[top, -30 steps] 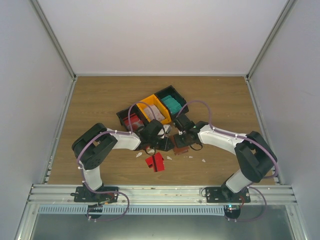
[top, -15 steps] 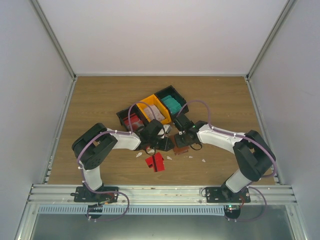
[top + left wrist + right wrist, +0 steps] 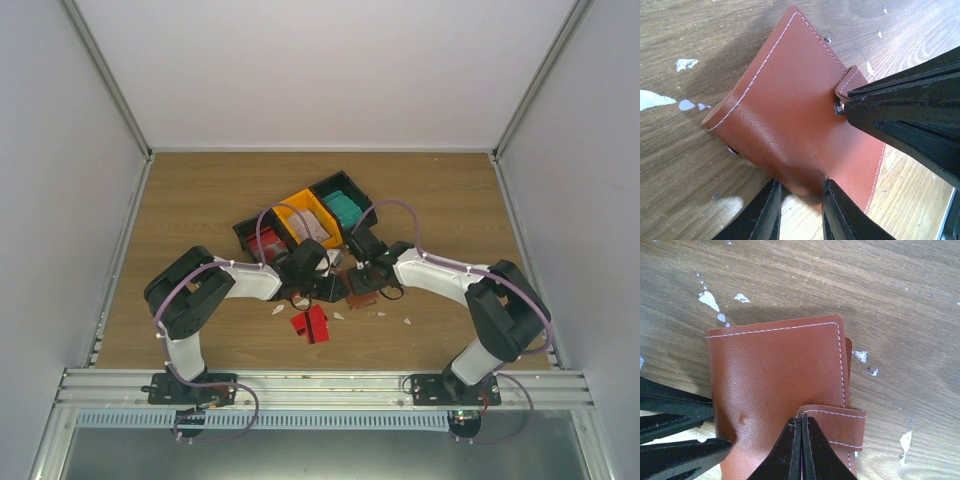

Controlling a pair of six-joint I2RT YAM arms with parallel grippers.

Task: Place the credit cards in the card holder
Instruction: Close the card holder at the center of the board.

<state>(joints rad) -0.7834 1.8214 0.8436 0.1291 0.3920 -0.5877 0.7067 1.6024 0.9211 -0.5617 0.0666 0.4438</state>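
The reddish-brown card holder [image 3: 790, 100] lies folded on the wood, its strap [image 3: 840, 427] wrapped over one edge. My left gripper [image 3: 800, 182] is part open around the holder's folded edge, and the leather bulges between its fingers. My right gripper [image 3: 801, 417] is shut, with its tips at the strap's end beside the snap. In the top view the holder [image 3: 358, 286] sits between the left gripper [image 3: 335, 288] and the right gripper [image 3: 366, 277]. A red credit card [image 3: 311, 325] lies on the table near the front. More credit cards fill the bins: red [image 3: 266, 243], pale [image 3: 312, 228], teal [image 3: 345, 209].
The joined black and orange bins [image 3: 300, 202] stand just behind both grippers. White scraps [image 3: 407, 321] are scattered over the wood around the holder. Grey walls close in the table on the left, right and back.
The right arm has not moved. Both grippers and the card holder stay as they were.
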